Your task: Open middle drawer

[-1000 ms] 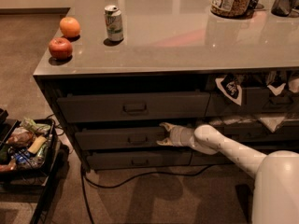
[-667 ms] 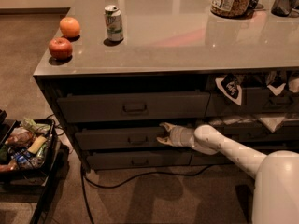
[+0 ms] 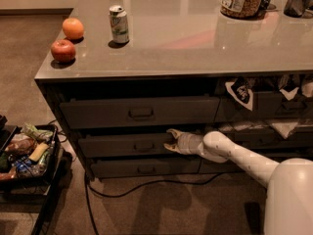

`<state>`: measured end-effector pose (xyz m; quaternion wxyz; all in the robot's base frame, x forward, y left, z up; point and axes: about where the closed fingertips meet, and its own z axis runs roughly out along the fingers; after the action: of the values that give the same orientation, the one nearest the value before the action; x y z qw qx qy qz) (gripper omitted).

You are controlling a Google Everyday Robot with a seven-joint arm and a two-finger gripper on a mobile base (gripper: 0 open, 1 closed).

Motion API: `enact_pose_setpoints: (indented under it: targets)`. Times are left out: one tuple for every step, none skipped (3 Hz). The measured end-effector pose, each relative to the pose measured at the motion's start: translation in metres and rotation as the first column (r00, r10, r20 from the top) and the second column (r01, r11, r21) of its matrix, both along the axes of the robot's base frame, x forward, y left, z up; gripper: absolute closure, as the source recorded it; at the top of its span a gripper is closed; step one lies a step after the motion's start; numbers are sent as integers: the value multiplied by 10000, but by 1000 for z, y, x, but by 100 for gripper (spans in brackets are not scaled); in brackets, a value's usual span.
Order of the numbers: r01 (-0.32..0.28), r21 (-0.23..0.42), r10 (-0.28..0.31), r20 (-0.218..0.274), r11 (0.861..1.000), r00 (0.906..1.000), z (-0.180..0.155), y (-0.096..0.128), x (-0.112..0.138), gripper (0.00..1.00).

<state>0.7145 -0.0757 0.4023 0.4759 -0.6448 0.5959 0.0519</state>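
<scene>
The wide dark grey metal middle drawer (image 3: 117,146) sits under the glossy grey surface (image 3: 195,38), between the taller top drawer (image 3: 98,114) and the lowest drawer (image 3: 112,169). It looks barely out, if at all. The white arm's tool (image 3: 170,140) rests against its front, right of the small loop handle (image 3: 143,146). Whether it is apart or clamped, I cannot tell. Nothing has visibly shifted this past second, so the pull seems hardly begun.

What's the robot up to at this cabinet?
The robot's arm reaches in low from the right of the view, with its hand at the right end of the middle drawer, near the top edge rather than on the small central handle. The drawer looks barely out, if at all; none of its inside shows. The can, apple and orange on the countertop are untouched.
</scene>
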Motion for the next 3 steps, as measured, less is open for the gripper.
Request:
enact_pose_setpoints:
  targets:
    - [0,1,0,-1,10000,10000,0,0,0,100]
    - [0,1,0,-1,10000,10000,7,0,1,100]
    - [0,1,0,-1,10000,10000,9,0,1,100]
